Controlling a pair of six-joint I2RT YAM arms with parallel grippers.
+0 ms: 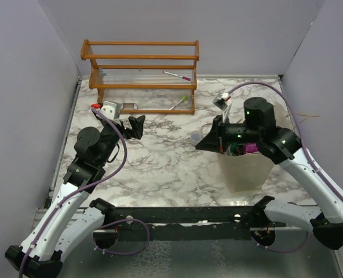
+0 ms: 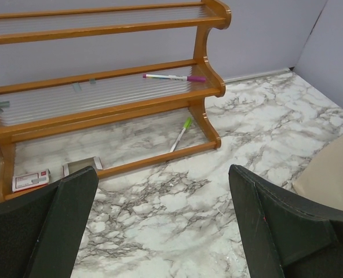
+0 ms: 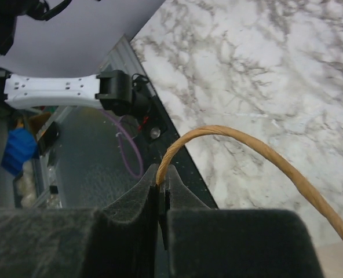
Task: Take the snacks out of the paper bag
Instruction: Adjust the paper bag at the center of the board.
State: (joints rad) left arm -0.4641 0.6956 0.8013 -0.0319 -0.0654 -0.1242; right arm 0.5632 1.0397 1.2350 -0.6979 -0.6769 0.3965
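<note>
Right gripper (image 3: 161, 194) closed tight, dark foam-like pads pressed flat together with a tan string handle (image 3: 235, 139) clamped in the seam between them; twisted fibre cord, rising from the pinch in a smooth arch and running off toward lower right. Left gripper (image 2: 160, 174) spread wide, nothing between the two black matte fingers (image 2: 61, 220), nothing touched, hanging above bare marble in front of the wooden rack (image 2: 206, 87). Paper bag (image 1: 247, 171) upright on the right side of the table (image 1: 160, 168), directly under the right wrist; cream, smooth flat-sided paper, mouth open at top; one beige corner also at the right edge of the left wrist view. Snacks (image 1: 244, 149) inside the bag, only a glimpse at the mouth: crinkly purple, green and red foil, mostly hidden by the arm; count not readable. Small clear cup (image 1: 196, 137) on the marble just left of the bag, close to the black tip of the right gripper. Table surface white marble pattern with grey veining, glossy. Rack of orange-brown varnished wood, curved end posts, ribbed clear shelves; pink-capped marker (image 2: 174, 77) lying on the middle shelf, green-tipped pen (image 2: 180, 133) lying on the marble within the rack's base, small boxes at lower left of the rack
</note>
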